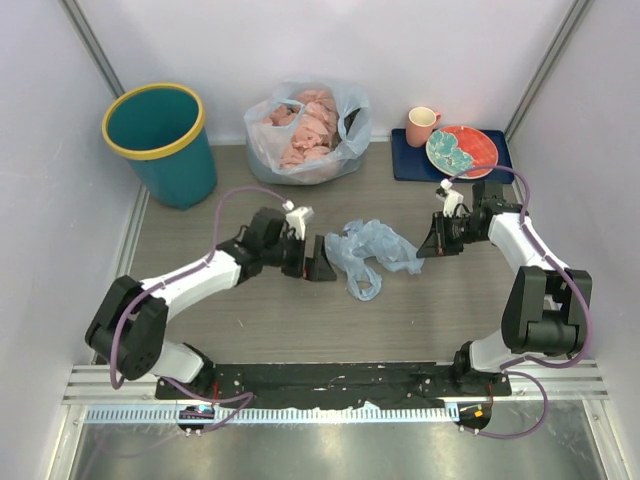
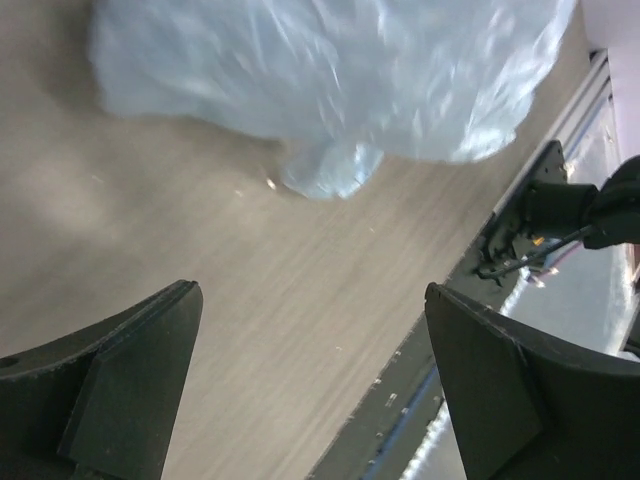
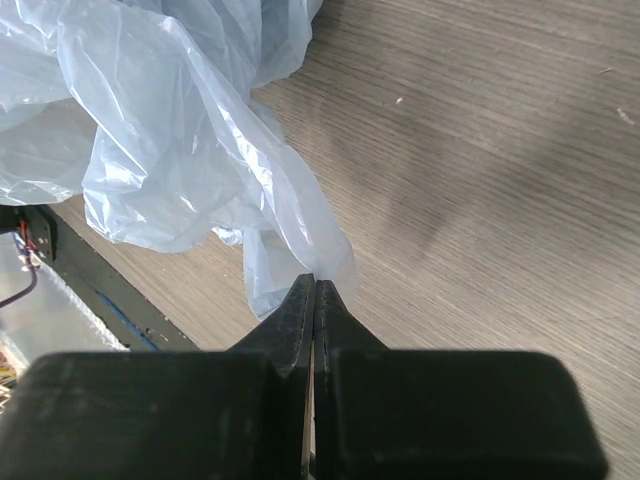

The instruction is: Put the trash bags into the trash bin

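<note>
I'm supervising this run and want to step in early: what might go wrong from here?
The right hand seems to pinch only a thin corner of the trash bag, so the film may slip out when lifted. The left hand is open and holds nothing, and the trash bin stands at the far left, so loose film could drag.

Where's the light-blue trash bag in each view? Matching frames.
Top external: light-blue trash bag mid-table, between left end effector and right end effector.
Left wrist: across the top, beyond the open left end effector.
Right wrist: upper left, tail pinched in the right end effector.
Shared landmark: black base plate.
</note>
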Robot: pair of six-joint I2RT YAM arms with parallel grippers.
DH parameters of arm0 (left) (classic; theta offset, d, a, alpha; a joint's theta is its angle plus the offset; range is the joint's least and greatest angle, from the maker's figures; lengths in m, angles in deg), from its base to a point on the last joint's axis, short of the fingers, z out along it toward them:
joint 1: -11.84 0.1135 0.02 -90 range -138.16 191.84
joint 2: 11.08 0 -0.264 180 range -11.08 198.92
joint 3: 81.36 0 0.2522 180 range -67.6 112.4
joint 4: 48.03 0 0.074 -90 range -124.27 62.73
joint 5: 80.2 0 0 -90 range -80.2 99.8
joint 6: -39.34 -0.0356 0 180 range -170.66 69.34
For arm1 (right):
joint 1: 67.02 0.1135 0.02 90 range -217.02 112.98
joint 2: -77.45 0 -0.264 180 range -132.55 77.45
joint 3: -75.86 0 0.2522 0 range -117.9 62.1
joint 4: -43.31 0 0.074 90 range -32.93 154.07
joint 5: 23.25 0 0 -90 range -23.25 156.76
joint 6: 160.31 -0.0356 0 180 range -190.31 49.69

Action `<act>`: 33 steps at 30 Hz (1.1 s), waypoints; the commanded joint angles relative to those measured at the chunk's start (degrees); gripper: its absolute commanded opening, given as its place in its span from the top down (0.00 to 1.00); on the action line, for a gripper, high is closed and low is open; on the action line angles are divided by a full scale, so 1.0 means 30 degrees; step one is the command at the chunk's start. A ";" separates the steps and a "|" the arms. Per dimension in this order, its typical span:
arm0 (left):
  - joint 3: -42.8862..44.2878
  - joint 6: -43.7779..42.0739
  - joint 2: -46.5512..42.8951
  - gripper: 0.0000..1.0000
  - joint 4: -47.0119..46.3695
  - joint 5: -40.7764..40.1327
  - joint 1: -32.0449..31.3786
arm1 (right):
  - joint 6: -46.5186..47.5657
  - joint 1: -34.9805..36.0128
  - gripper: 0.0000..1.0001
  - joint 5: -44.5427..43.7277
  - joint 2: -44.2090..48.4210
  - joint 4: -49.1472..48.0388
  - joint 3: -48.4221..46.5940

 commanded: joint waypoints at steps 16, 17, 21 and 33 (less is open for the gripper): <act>0.1143 0.6064 0.6631 0.38 -0.6287 -0.8014 -0.4349 | -0.1488 -0.0087 0.99 0.1511 0.1303 -0.0288 0.0342; 0.1436 0.5627 0.6312 0.56 -0.5120 -0.7550 -0.3707 | -0.1165 -0.0349 0.99 0.1307 0.1506 -0.0026 0.0137; 0.2547 0.2649 0.4705 1.00 0.0319 -0.5011 -0.1567 | -0.0110 -0.0818 0.99 -0.0827 0.1859 0.0620 -0.0596; 1.1796 -1.2652 0.4225 1.00 1.8255 -0.2130 0.0430 | 0.4634 -0.0851 0.99 -0.4523 0.1363 0.2055 -0.4111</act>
